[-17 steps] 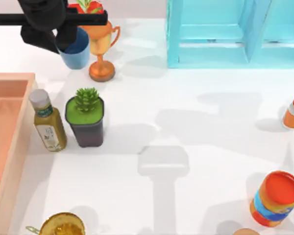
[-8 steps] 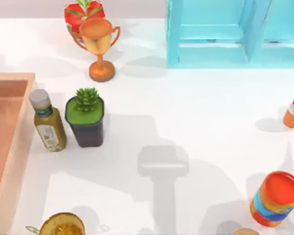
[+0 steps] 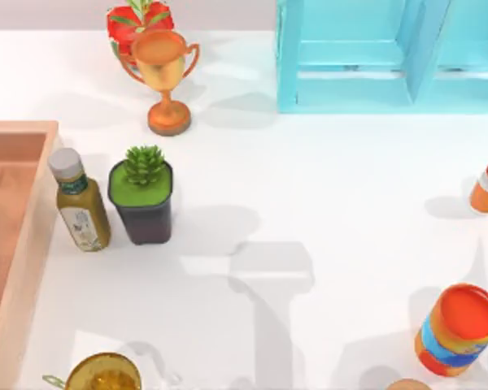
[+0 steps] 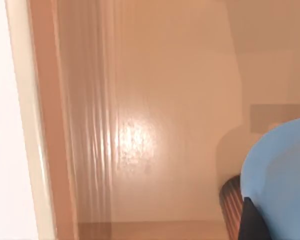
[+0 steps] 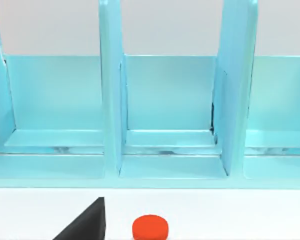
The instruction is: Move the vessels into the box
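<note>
Blue vessel: the light blue handleless tumbler cup [image 4: 282, 170] hangs over the floor of the large shallow salmon-tan wooden box [image 4: 140, 125], at the table's left edge.
Grip: the left gripper [image 4: 251, 223] appears pinched on that cup, one black finger lying against its wall.
Key relation: the cup sits straight under the left gripper, with bare box floor below and to one side, and the raised wall [image 4: 45, 125] well apart from it.
Axis: judged upright, its long axis running down toward the floor; which end is the mouth I cannot tell.
Brown vessel: a dark brown ribbed tumbler cup [image 4: 231, 202] peeks out just beside the blue one, apparently already resting in the box.
Next move: likely a short lowering and release, kept off the brown cup.
Other arm: the right gripper [image 5: 85, 225] is parked facing the turquoise shelf unit [image 5: 165, 110] at far right; spread or pressed together, I cannot tell.
</note>
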{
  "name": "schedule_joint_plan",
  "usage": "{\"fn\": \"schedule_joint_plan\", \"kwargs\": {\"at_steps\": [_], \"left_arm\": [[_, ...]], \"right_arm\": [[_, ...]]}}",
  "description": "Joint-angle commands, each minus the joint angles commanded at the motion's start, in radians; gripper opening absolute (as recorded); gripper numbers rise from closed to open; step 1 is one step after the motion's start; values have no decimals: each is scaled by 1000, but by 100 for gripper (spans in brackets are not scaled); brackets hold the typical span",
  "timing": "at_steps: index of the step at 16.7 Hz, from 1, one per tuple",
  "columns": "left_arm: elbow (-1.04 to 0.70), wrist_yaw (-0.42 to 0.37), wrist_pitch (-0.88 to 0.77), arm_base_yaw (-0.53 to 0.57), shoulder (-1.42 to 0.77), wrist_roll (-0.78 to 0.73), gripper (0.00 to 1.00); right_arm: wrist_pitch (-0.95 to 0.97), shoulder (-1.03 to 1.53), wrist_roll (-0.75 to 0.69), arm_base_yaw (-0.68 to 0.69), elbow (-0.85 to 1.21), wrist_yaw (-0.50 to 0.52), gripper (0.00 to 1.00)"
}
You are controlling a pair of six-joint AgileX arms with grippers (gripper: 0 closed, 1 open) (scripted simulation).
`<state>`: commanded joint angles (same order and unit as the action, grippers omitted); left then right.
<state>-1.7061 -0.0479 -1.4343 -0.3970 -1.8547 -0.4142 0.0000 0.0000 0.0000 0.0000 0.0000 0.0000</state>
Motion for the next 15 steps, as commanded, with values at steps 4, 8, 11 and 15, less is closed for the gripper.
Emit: {"fn": "schedule_joint_plan", "kwargs": {"at_steps": [4,8,11,15], "left_arm": [[38,4,43,10,6,6,0],[199,1,193,18,8,18,0],[262,-1,256,26,7,25,0],[263,0,257,26,7,26,0]], "right_arm": [[0,0,0,0,0,0,100],[0,0,0,0,0,0,100],[0,0,0,0,0,0,100],[0,0,0,0,0,0,100]]}}
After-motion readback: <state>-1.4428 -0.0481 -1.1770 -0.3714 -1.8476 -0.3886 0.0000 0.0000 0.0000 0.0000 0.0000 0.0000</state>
